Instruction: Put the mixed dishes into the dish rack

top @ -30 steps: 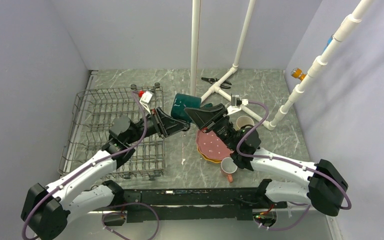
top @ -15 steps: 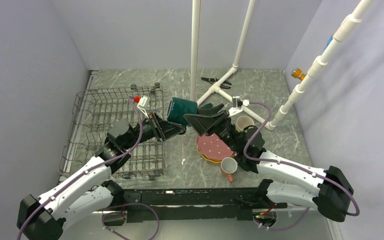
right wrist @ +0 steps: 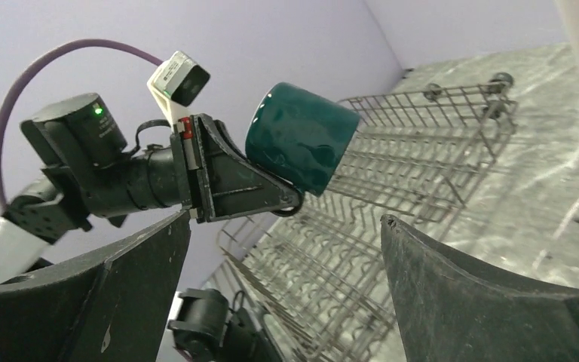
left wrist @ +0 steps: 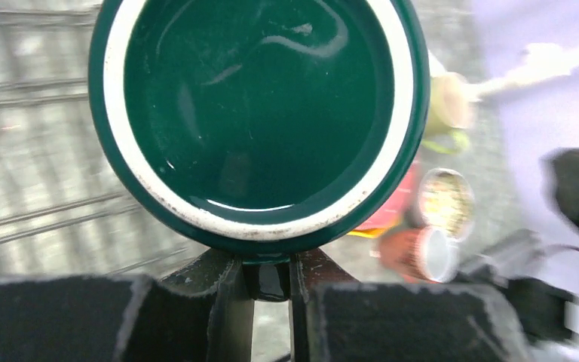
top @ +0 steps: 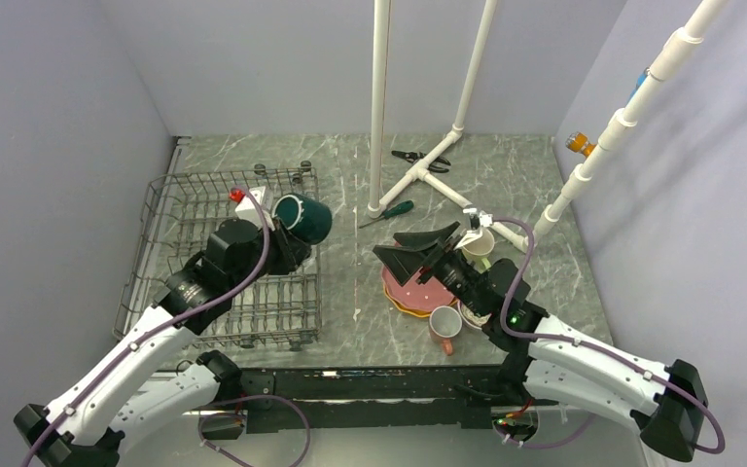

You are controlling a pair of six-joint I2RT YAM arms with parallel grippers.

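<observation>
My left gripper (top: 287,232) is shut on the handle of the dark green mug (top: 303,219) and holds it on its side, in the air over the right rear part of the dish rack (top: 180,209). The left wrist view looks straight at the mug's underside (left wrist: 260,113), the handle pinched between the fingers (left wrist: 230,302). My right gripper (top: 389,243) stands open and empty above the pink plate (top: 416,288), which lies on the yellow-orange plate (top: 407,308). A salmon mug (top: 444,326) and a light green mug (top: 478,240) stand nearby. The right wrist view shows the dark green mug (right wrist: 298,147) over the rack (right wrist: 407,181).
A screwdriver (top: 386,213) lies on the marble floor between the rack and the plates. Pliers (top: 420,159) lie at the back by the white pipe frame (top: 435,156). A slanted white pipe (top: 622,122) stands at the right. Grey walls close in on both sides.
The left arm has carried the dark green mug leftward, from the middle to over the rack. The right gripper has let go of it, opened wide and drawn back to the right.
</observation>
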